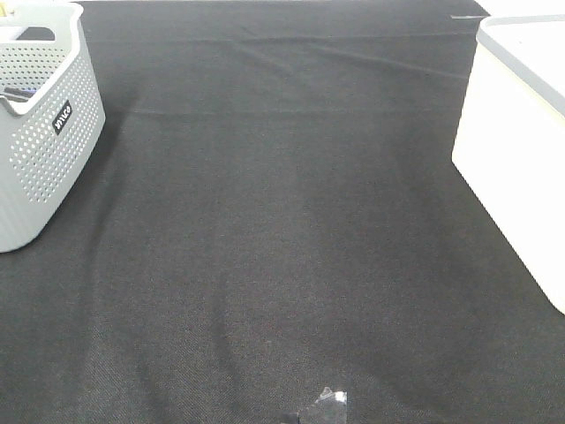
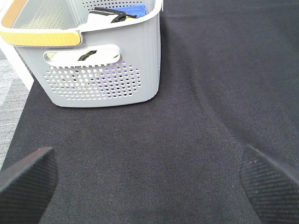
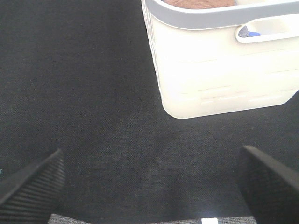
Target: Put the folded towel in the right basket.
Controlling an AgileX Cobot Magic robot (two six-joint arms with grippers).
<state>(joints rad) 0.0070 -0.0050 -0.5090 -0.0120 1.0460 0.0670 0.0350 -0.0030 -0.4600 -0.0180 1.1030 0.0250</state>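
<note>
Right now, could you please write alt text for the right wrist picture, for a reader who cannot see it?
A white basket with a grey rim stands on a black cloth table cover, and a rust-brown towel shows just inside its rim. The two black fingers of the open right gripper frame the near edge, holding nothing.

Right basket (image 3: 219, 70) on black cloth (image 3: 93, 93), rust-brown towel (image 3: 198, 3) inside, right pincer (image 3: 149, 186) spread wide

Left gripper (image 2: 149, 182), two black finger pads (image 2: 25, 179), fine woven ribbed texture, blunt wedge-shaped tips; right gripper (image 3: 152, 179), matching black textured pads (image 3: 271, 182), same rubbery weave; arm bodies, cables, screws out of view
</note>
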